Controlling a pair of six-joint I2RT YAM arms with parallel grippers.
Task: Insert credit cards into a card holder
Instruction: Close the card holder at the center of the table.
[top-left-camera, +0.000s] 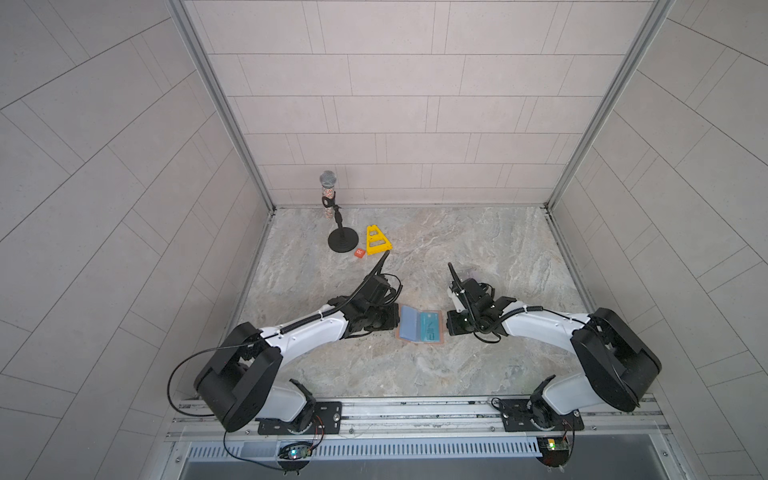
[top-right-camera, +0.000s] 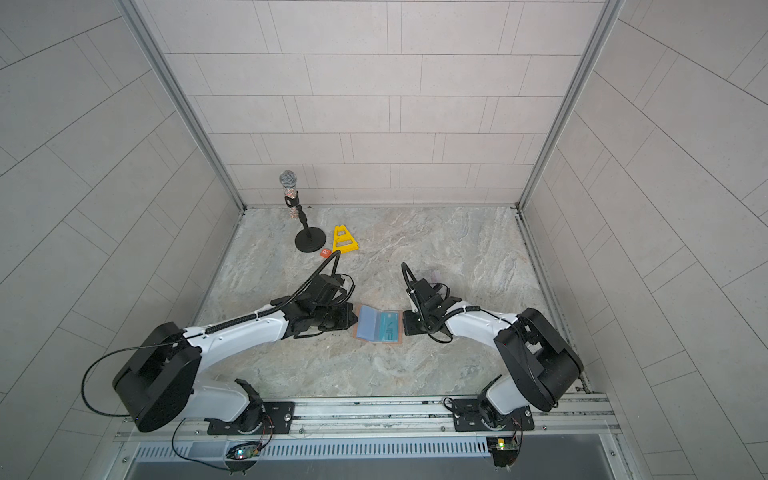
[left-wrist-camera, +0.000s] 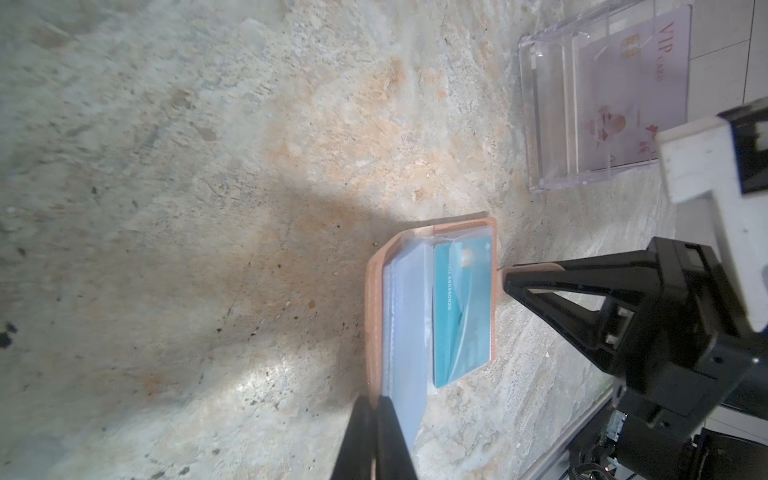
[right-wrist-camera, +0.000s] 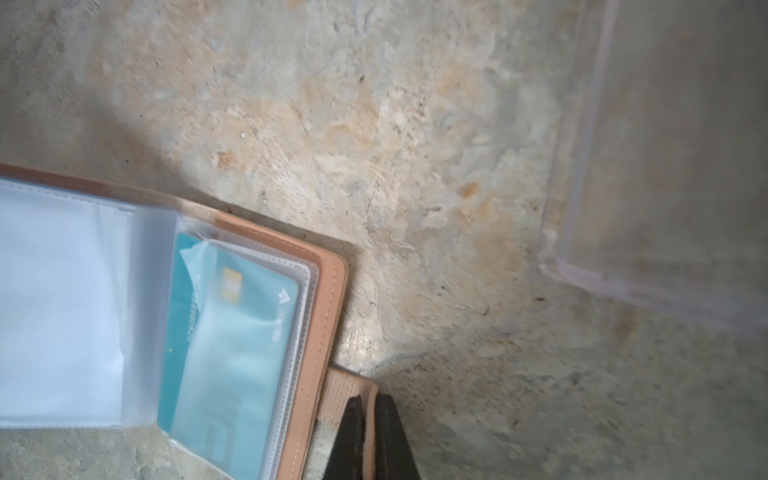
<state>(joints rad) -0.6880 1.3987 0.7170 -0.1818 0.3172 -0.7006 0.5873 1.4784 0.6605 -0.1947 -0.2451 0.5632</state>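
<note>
**Holder held partly open, one card waiting in the stand**

Nearest the base rail, both arms reach inward, low over the marble table (top-left-camera: 415, 374). Between them lies the card holder (right-wrist-camera: 328, 299), open, with its left cover lifted off the table.

The left gripper (left-wrist-camera: 373, 405) is pressed together on the edge of the holder's left cover. The right gripper (right-wrist-camera: 369, 401) is pinching the strap tab (right-wrist-camera: 340, 386). Neither carries a card. The holder looks partly folded between the two pinches.

Inside, a teal card (right-wrist-camera: 232, 332) sits in a clear sleeve on the right leaf, with the film wrinkled over it. On the left leaf is what reads as a light blue card (top-left-camera: 408, 325) behind a sleeve. I can't say for certain it isn't an empty leaf.

Just beyond is the clear plastic stand (left-wrist-camera: 552, 124), with a pale picture card (left-wrist-camera: 623, 91) upright in it. No black card is in sight.

At the far end and close together are an orange tile (top-left-camera: 359, 253), a yellow piece (top-left-camera: 377, 240) and a microphone (top-left-camera: 328, 183).

Judgement: partway through, likely late. At least one card is seated and the pale one is left to fetch, which needs one gripper to let go.
</note>
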